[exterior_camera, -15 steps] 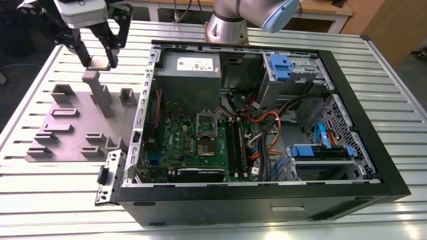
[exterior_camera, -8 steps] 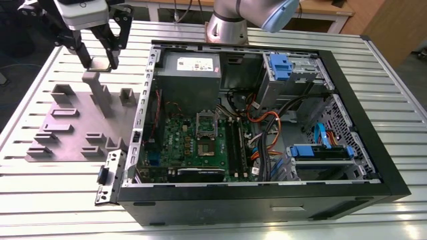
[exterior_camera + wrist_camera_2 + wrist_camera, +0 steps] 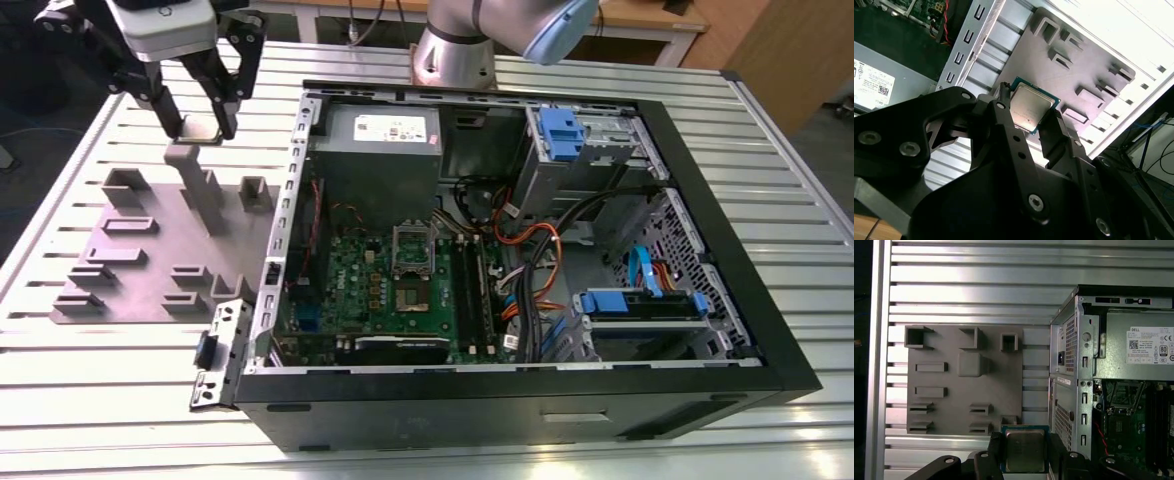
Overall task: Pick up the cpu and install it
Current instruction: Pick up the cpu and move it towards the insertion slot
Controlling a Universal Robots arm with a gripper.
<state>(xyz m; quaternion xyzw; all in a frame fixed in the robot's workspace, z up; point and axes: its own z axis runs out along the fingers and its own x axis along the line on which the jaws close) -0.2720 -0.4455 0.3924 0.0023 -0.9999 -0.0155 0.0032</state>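
Dull metal cpu [image 3: 1030, 107], matt plastic holder [image 3: 954, 405]

Slatted metal worktop [image 3: 120, 420]. Grey holder plate [image 3: 160, 240] with raised blocks lies flat on it, just beside the open black PC case [image 3: 534, 415], on the exterior view's left. Inside the case: green motherboard [image 3: 400, 295], grey power supply [image 3: 380, 150] next to it, orange and black cables [image 3: 527, 245] alongside. One blue drive bracket [image 3: 558, 128] near the power supply, another [image 3: 641, 303] toward the exterior view's right.
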